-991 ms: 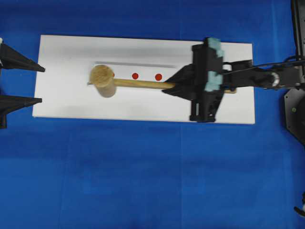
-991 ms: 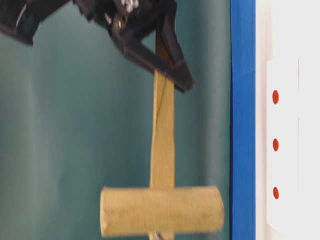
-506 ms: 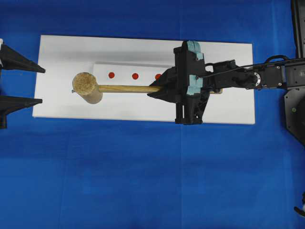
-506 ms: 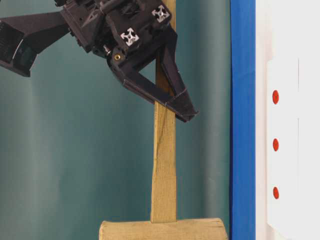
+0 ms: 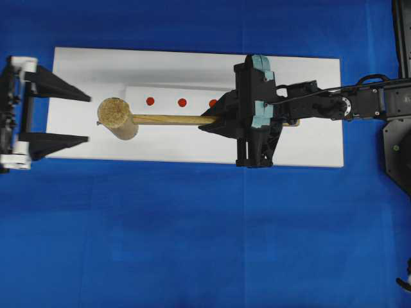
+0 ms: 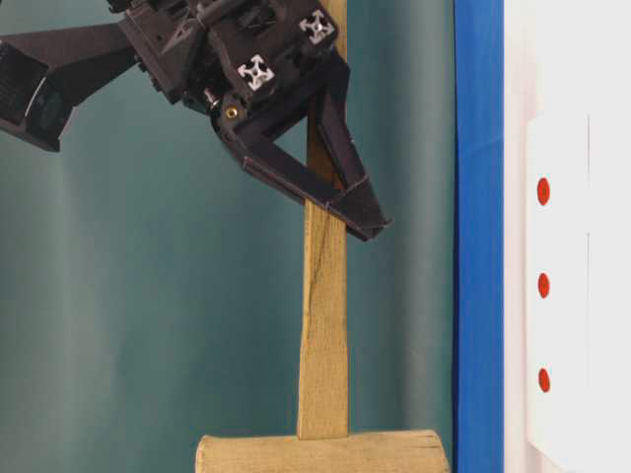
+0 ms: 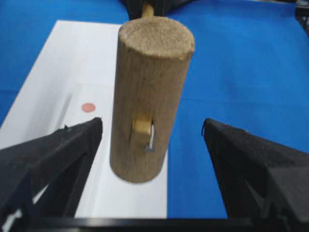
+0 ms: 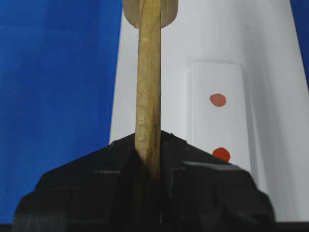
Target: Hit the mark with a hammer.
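The right hand (image 5: pixel 218 120) is clamped on the hammer's (image 5: pixel 160 119) handle and holds it level above the white board (image 5: pixel 192 151), its head (image 5: pixel 117 117) out past the leftmost of three red marks (image 5: pixel 149 101), on the near side of their row. No strike shows yet; a handover to the left hand seems to be what comes next.

The left hand (image 5: pixel 58 117) hangs at the board's left edge, spread wide and empty, its fingers either side of the head. That crowds the leftward room. The blue worktop (image 5: pixel 192 244) around the board is bare.
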Tool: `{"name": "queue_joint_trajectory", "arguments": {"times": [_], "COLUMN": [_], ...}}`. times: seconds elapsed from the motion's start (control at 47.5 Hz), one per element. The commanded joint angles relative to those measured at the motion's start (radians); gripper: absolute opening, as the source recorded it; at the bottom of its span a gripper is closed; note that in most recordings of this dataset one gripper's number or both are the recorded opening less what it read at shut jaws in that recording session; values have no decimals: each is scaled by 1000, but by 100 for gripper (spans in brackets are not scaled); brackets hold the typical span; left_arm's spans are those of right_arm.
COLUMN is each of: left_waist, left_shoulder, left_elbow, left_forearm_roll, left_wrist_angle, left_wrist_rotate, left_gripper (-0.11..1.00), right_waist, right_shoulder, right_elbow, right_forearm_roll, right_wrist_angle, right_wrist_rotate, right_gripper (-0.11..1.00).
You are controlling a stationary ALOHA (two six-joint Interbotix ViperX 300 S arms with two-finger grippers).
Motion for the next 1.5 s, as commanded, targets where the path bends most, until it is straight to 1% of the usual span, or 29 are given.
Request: {"name": "queue_joint_trajectory", "arguments": {"times": [0.0,0.232,0.379,0.548,0.801,0.864,0.906,0.948,1.033,1.054,1.475], "left_waist": [0,11,31,32,34,35,34,35,34,34,34], "left_shoulder": [69,207,264,299,301,302,302,301,301,301,295], "left_elbow": [-48,-123,-163,-193,-199,-199,-199,-196,-196,-196,-192], "left_forearm_roll": [-2,0,-2,-2,-2,-2,-2,-2,-2,-2,-2], "left_wrist_angle": [-38,-69,-83,-86,-86,-86,-86,-86,-86,-86,-80], "left_wrist_rotate": [0,2,0,9,12,8,2,2,3,5,2], "left_gripper": [83,90,92,92,91,87,80,70,46,45,45], "right_waist": [0,0,0,0,0,0,0,0,0,0,0], "right_shoulder": [-12,-12,-12,-12,-14,-12,-12,-12,-12,-12,-14], "right_elbow": [-34,-34,-32,-31,-32,-32,-32,-34,-34,-34,-32], "right_forearm_roll": [-2,-2,-2,-3,-6,-9,-11,-12,-14,-14,-14], "right_wrist_angle": [-5,-5,-3,-5,2,8,12,15,18,18,14], "right_wrist_rotate": [-2,-2,-2,-2,-2,-2,-2,-2,-2,-2,2], "right_gripper": [2,2,2,2,2,2,2,2,2,2,2]}}
